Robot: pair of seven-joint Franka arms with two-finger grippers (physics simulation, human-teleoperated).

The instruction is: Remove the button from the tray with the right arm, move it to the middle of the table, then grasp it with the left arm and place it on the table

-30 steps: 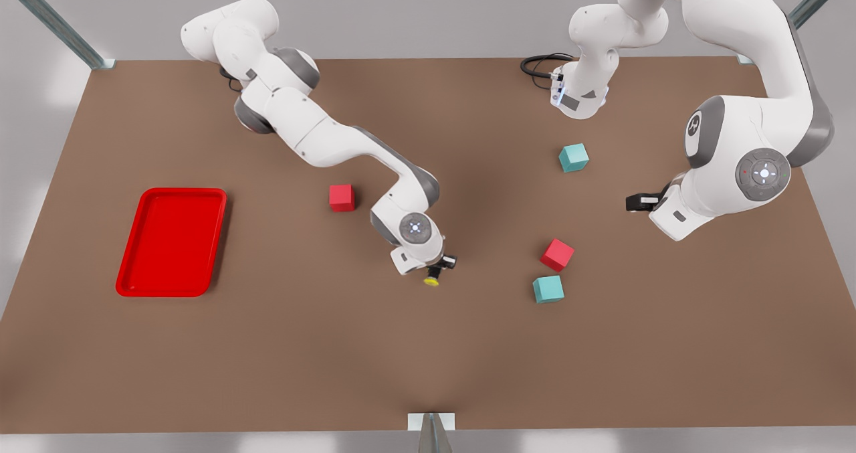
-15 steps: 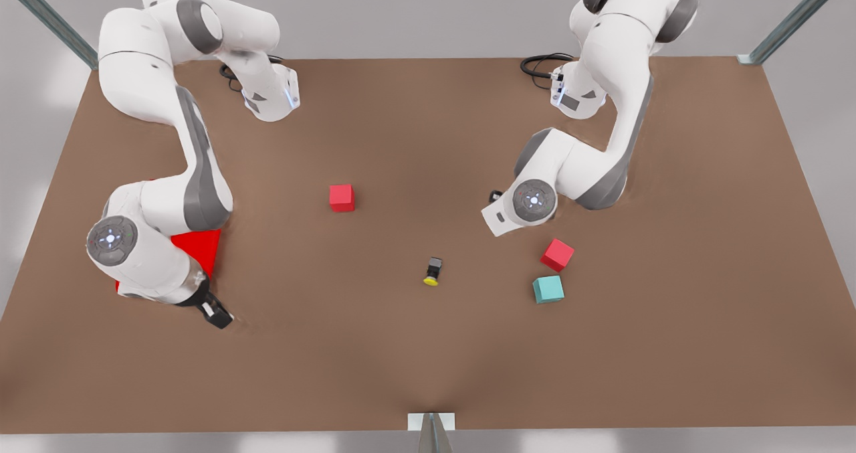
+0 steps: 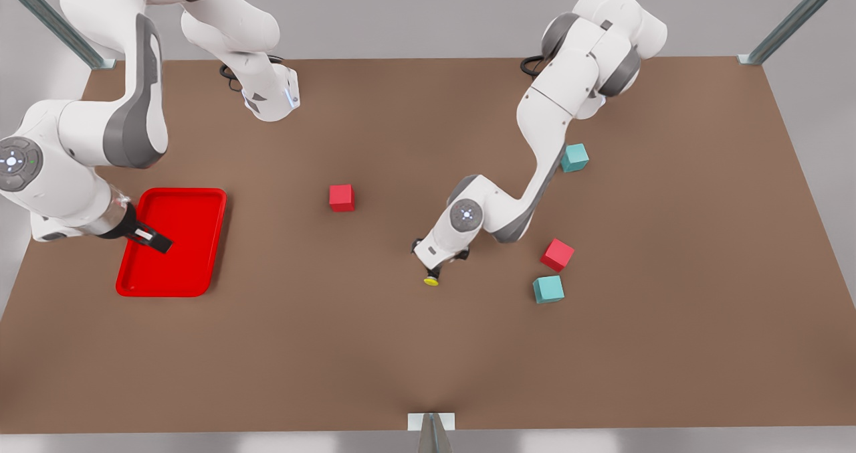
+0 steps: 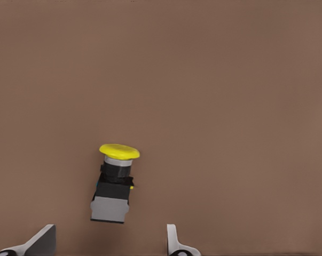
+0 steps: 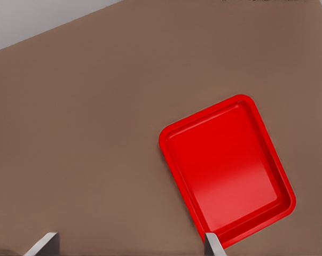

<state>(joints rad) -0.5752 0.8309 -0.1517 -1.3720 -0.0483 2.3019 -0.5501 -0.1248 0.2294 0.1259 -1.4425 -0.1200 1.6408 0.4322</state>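
Observation:
The button [image 3: 432,279] lies on its side in the middle of the brown table [image 3: 374,346], yellow cap toward the front edge. My left gripper [image 3: 438,260] hovers right over its black body, coming from the front view's right. In the left wrist view the button [image 4: 114,184] sits just ahead of the left gripper [image 4: 108,246], between its open fingertips [image 4: 43,240]. The red tray [image 3: 170,259] lies at the front view's left with nothing in it. My right gripper [image 3: 155,241] hangs over its left part. The right gripper [image 5: 128,248] is open, with the tray [image 5: 227,170] below it.
A red cube [image 3: 342,197] sits left of the table's centre. Another red cube [image 3: 557,254] and a teal cube [image 3: 548,289] lie close together right of the button. A second teal cube [image 3: 574,157] is partly behind the left arm.
One second ago my right gripper held the button at the table's middle. It let go and drew back to the tray. My left arm swung in and came down over the button.

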